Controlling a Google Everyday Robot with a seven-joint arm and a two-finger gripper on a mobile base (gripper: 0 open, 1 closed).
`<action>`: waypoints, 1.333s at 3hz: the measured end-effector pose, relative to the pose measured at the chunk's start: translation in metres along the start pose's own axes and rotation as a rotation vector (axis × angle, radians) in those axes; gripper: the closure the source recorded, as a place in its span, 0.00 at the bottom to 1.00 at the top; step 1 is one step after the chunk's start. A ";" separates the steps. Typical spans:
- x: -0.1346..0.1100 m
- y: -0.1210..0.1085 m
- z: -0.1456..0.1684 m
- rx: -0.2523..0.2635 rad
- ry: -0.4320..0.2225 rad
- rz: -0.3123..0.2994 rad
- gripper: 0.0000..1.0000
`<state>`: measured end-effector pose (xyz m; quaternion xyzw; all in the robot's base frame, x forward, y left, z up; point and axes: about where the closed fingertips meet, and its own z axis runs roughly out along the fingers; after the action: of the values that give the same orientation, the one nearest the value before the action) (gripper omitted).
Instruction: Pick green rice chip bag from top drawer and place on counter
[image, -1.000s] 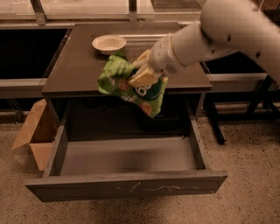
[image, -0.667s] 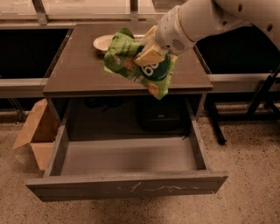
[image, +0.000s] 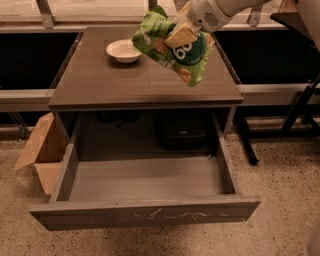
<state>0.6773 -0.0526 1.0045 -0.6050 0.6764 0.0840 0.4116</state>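
the green chip bag (image: 192, 55) is held over the bench (image: 100, 85) at one o'clock, pinched, it seems, between the fingers (image: 182, 36) of the gripper (image: 181, 34). the drawer (image: 145, 180) is seen open at six o'clock.

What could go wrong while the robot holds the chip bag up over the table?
The gripper holds the green rice chip bag tilted in the air above the counter, so the crinkly bag might slip out and drop early. The white bowl sits close by on the counter, so the bag could bump it when it is set down.
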 end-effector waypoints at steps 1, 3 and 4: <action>0.029 -0.037 0.020 0.003 0.008 0.082 0.50; 0.060 -0.057 0.054 -0.030 0.016 0.169 0.00; 0.067 -0.059 0.063 -0.043 0.014 0.191 0.00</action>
<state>0.7630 -0.0793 0.9417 -0.5471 0.7318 0.1331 0.3840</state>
